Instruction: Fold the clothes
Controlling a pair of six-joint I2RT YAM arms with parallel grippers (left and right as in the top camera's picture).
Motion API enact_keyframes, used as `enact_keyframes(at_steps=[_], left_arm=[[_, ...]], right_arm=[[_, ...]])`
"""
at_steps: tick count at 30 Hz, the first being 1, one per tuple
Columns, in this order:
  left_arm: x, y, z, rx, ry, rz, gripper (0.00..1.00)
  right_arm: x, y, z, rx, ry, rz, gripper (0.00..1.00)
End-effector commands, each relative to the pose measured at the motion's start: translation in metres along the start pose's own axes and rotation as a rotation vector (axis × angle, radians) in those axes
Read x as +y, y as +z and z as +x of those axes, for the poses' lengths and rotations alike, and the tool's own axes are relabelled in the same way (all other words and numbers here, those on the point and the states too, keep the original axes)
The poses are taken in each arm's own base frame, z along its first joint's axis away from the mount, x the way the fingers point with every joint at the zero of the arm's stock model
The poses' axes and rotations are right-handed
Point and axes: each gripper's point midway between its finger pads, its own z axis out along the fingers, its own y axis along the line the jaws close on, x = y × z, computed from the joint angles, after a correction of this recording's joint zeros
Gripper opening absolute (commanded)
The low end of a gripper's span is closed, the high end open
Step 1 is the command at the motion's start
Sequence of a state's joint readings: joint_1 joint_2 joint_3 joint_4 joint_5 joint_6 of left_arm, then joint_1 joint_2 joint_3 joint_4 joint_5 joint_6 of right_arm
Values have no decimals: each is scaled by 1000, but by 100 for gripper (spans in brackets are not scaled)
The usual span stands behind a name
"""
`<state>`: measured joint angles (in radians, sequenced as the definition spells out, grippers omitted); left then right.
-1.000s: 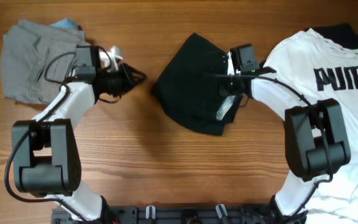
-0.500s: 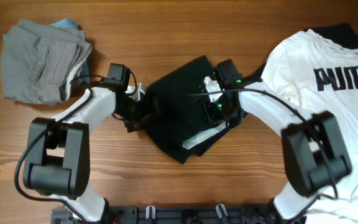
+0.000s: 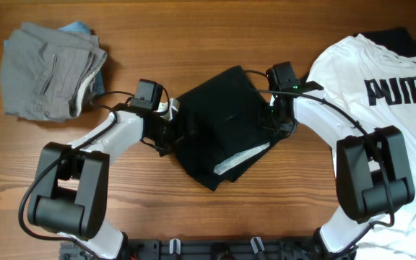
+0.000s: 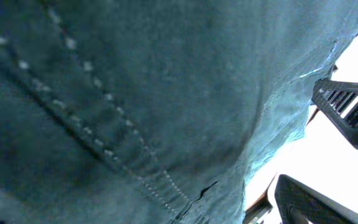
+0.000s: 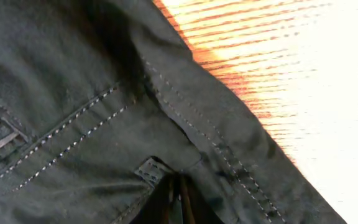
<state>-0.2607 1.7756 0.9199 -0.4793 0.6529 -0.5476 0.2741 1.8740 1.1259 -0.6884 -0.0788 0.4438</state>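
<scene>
1 brown wooden bench (image 3: 208,43) w/ 3 main garments & 2 arms on it. Biggest: 1 white T-shirt w/ black PUMA lettering (image 3: 352,79), spread flat along the right edge, running from far-right corner to near edge; a bit of 1 dark cloth (image 3: 403,40) pokes out under it at the far-right corner. 1 pair of crumpled grey fabric shorts (image 3: 42,72) sits in the far-left corner, well apart from the rest, w/ 1 scrap of blue cloth (image 3: 78,27) showing at its far side. 1 pair of plain black fabric shorts (image 3: 219,119) lies mid-bench, folded & skewed, pale inner waistband (image 3: 240,155) showing at its near-right side. Left gripper (image 3: 170,131) is at the black shorts' left edge, right gripper (image 3: 271,119) at their right edge; both wrist cams are filled w/ dark stitched fabric; left gripper is wide open & holding nothing, right one is nearly shut
</scene>
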Motion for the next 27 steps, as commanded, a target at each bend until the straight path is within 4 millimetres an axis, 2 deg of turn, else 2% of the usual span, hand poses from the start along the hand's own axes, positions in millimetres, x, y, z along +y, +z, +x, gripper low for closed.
enact_keyframes(at_steps=[1, 6, 10, 11, 15, 16, 17, 19, 20, 21, 23, 24, 27], left_arm=[[26, 17, 1, -10, -60, -82, 100], [30, 34, -13, -31, -214, -54, 100], [8, 56, -29, -28, -222, 94, 98], [4, 62, -31, -36, -191, 107, 90], [-12, 71, -30, -48, -84, 139, 38], [-20, 70, -34, -66, -28, 165, 36], [-36, 67, -33, -61, 117, 234, 28], [-47, 62, -29, -53, 238, 277, 13], [-49, 58, -29, -54, 277, 283, 4], [-50, 51, -30, -63, 298, 279, 4], [-53, 18, -42, -103, 280, 274, 4], [-57, -1, -49, -129, 265, 286, 4], [-82, -88, -81, -304, 298, 384, 4]], right_arm=[[-17, 51, 33, 163, 42, 68, 6], [-18, 59, 34, 170, 40, 69, 5], [-17, 59, 33, 170, 32, 66, 4], [-17, 59, 33, 170, 32, 65, 4], [-17, 59, 33, 170, 32, 65, 4], [-17, 59, 33, 170, 32, 66, 4], [-17, 57, 33, 168, 28, 65, 4], [-16, 51, 31, 158, 12, 59, 4], [-14, 43, 29, 146, 6, 53, 4], [-12, 36, 27, 133, -7, 45, 4], [-1, 3, 17, 67, -68, -9, 5], [2, -10, 12, 28, -78, -25, 4], [12, -49, -2, -88, -88, -75, 5]])
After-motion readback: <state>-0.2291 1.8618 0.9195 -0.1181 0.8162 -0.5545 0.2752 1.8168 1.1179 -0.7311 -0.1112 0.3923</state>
